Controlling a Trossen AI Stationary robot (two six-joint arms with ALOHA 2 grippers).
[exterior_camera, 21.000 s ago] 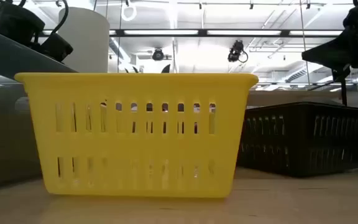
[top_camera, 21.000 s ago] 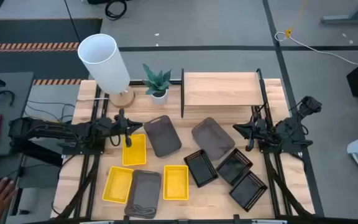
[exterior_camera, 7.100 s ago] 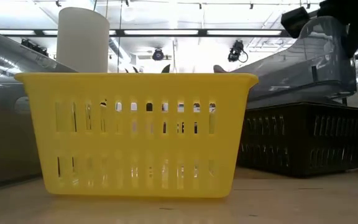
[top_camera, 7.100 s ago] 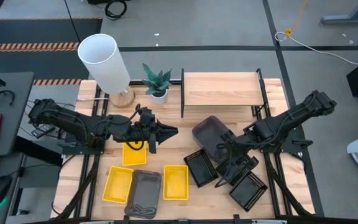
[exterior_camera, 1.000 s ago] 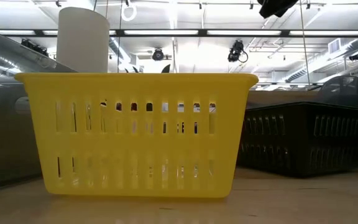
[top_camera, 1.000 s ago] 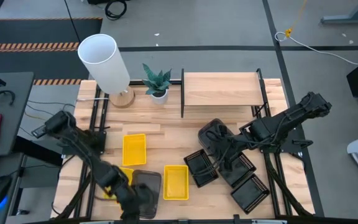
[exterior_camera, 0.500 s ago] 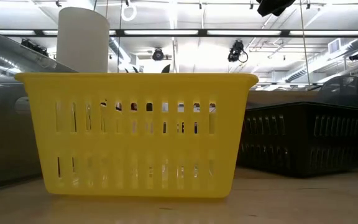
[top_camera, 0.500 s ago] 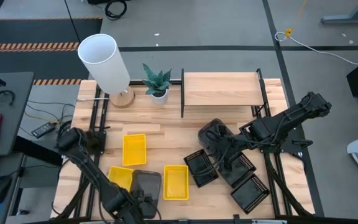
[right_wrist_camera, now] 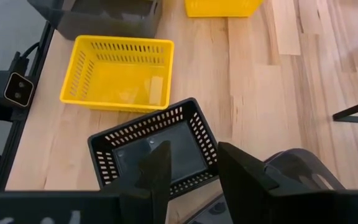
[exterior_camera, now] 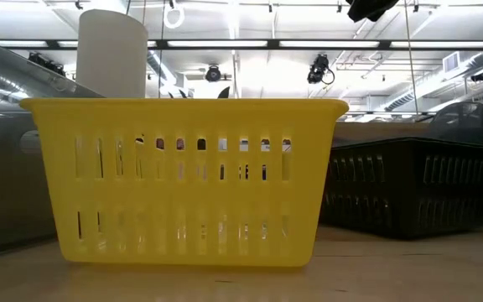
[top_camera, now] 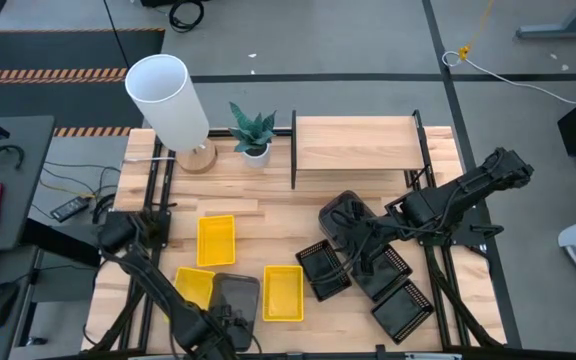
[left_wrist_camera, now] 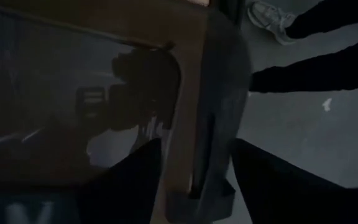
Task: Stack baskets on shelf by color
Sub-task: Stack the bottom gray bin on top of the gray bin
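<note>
Here grey basket (top_camera: pixel 236 300) long axis near-far; left gripper (top_camera: pixel 220 332) at near rim.

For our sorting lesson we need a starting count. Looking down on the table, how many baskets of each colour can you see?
Yellow baskets: 3
Black mesh baskets: 3
Dark grey baskets: 2 seen apart; whether another sits nested inside one cannot be told
Total: 8 in view

3 yellow baskets (top_camera: pixel 216 240), 3 black mesh baskets (top_camera: pixel 323 268), 2 grey baskets (top_camera: pixel 345 222)
</note>
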